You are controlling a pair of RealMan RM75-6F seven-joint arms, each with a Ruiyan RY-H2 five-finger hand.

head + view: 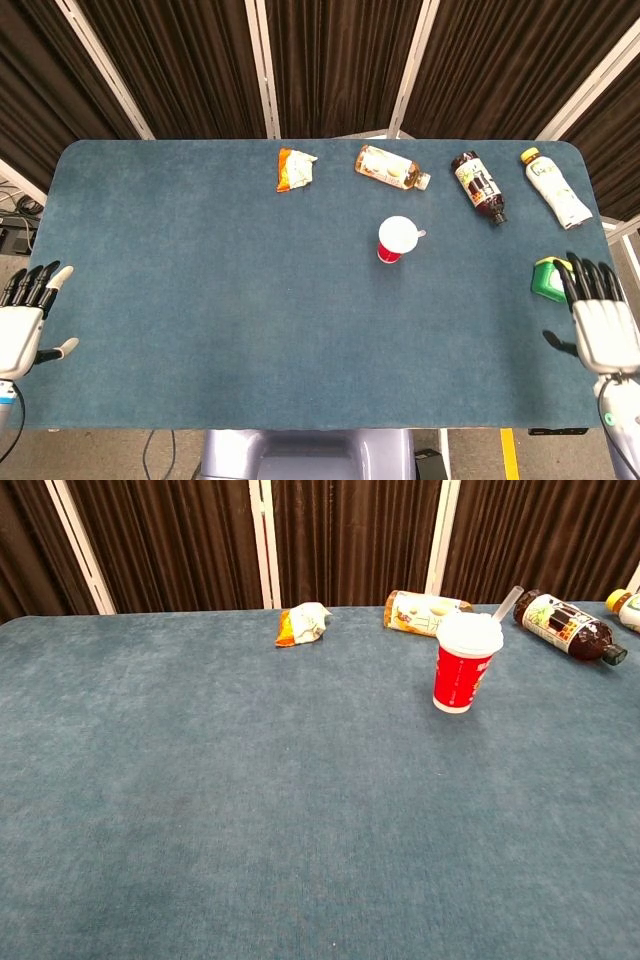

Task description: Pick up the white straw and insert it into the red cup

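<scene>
white straw [511, 601] stands tilted in the red cup [463, 665] at mid-table — insertion looks done. left hand [22, 325] and right hand [600, 322] empty, fingers apart, at table edges; next: nothing but idle.

green container [549, 277] partly behind right hand [602, 327], yellow-capped bottle [626, 607] cropped

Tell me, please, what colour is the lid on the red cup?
White; the lid shows best in the chest view.
</scene>
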